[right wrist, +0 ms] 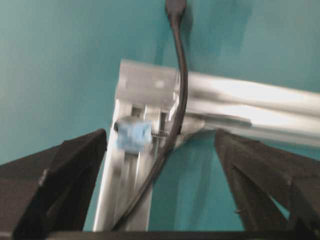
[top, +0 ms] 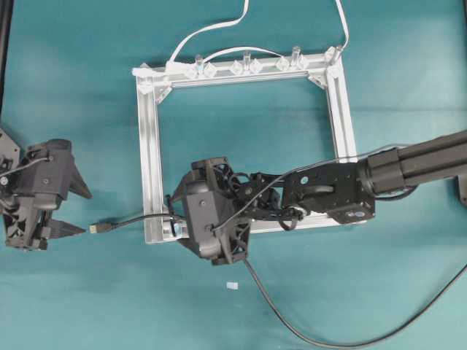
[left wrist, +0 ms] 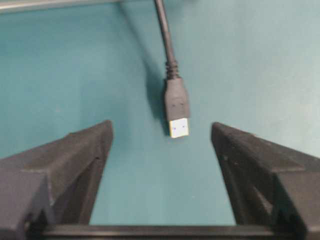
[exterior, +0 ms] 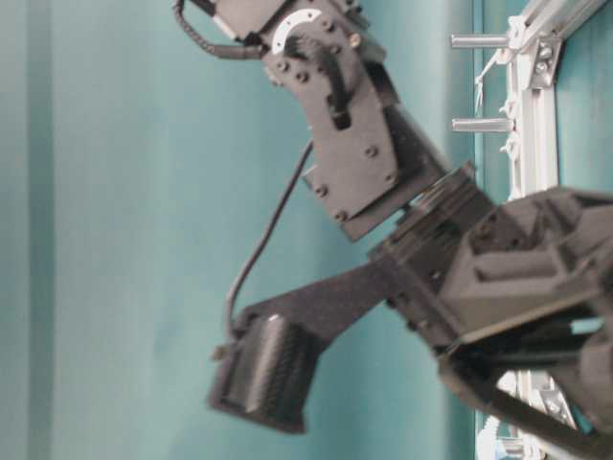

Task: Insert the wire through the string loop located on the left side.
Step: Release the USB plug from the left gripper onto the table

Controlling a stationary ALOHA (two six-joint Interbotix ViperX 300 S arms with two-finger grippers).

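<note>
The wire's black USB plug [top: 98, 228] lies on the teal table just left of the aluminium frame's near-left corner [top: 155, 232]. My left gripper [top: 84, 213] is open and apart from it; in the left wrist view the plug [left wrist: 176, 102] lies just beyond the spread fingers [left wrist: 85, 155], metal tip toward me. My right gripper [right wrist: 161, 135] hangs open over that corner. There the wire [right wrist: 181, 75] crosses the rail beside the pale-blue tab [right wrist: 134, 135] and the tiny string loop [right wrist: 159, 133]. I cannot tell whether it passes through the loop.
The square frame [top: 149, 146] carries clear clips [top: 244, 67] on its far rail, with a white cable [top: 211, 29] behind. The wire's slack [top: 306, 335] curves along the front right. A small pale scrap [top: 233, 285] lies near the front. The right arm [top: 408, 168] spans the frame.
</note>
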